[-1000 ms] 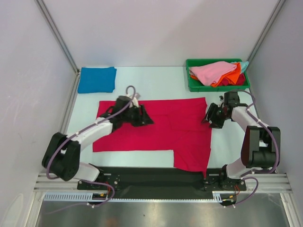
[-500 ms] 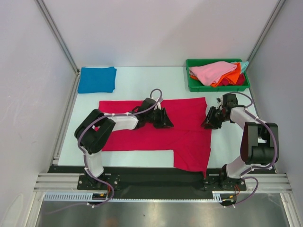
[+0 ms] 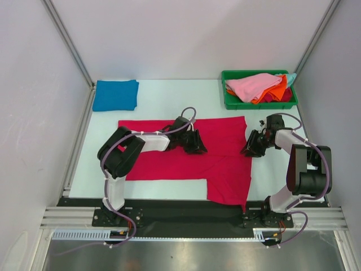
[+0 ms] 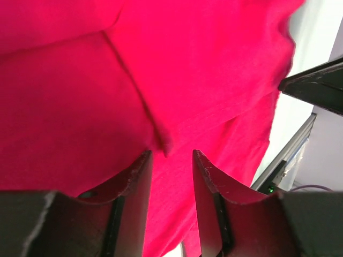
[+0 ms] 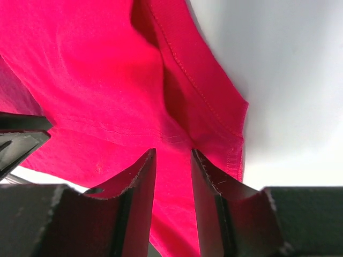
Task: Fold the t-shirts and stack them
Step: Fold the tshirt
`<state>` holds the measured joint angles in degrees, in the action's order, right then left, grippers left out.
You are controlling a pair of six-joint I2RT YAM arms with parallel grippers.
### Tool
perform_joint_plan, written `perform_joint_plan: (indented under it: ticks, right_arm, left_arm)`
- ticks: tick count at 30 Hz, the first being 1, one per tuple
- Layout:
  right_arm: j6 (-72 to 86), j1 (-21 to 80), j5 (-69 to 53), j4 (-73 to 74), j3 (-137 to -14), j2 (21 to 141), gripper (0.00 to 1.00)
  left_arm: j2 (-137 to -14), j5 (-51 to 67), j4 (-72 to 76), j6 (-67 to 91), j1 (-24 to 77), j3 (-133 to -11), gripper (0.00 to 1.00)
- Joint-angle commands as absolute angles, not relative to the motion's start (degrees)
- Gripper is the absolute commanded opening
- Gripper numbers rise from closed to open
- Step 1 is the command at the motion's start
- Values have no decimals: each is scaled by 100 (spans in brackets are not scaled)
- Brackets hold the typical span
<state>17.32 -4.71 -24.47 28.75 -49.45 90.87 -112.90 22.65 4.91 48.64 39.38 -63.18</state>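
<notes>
Pale tabletop (image 3: 169, 96) between white walls (image 3: 186, 34) is hosting this one. Far left, a folded blue shirt (image 3: 115, 95) is sitting in a neat square. Left gripper (image 3: 194, 144) is closing on a small ridge of the crimson shirt (image 3: 220, 166), which is lying flat mid-table, soft matte knit with stitched hems. Right gripper (image 3: 252, 145) is about to clamp a pucker at the shirt's right edge. I'm thinking both should be lifting together, level, so the cloth is folding over without dragging. Back right, a green bin (image 3: 242, 105) is holding a rumpled pile of shirts (image 3: 256, 86), pink and orange on top.
</notes>
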Motion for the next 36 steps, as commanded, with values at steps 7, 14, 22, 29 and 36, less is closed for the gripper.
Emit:
perform_joint_plan:
  ticks: [7, 14, 22, 29, 36]
  right_arm:
    - [1661, -545, -2443, 2681, -4869, 9220, 38]
    - [1635, -606, -2443, 2654, -4887, 9290, 38]
    - [1635, -615, -2522, 2584, -5018, 9439, 37]
    - [1696, -615, -2681, 2768, -5001, 9238, 5]
    - [1977, -606, -2944, 2979, -4896, 8842, 0]
  left_arm:
    - [-11636, 2355, 413, 4975, 3973, -6776, 42]
    - [-11689, 2461, 387, 5001, 3973, -6847, 38]
    - [-11646, 2549, 369, 5027, 3964, -6838, 26]
    - [-11628, 2558, 44, 4905, 3946, -7005, 16]
    - [-11540, 2549, -316, 4843, 3867, -7066, 10]
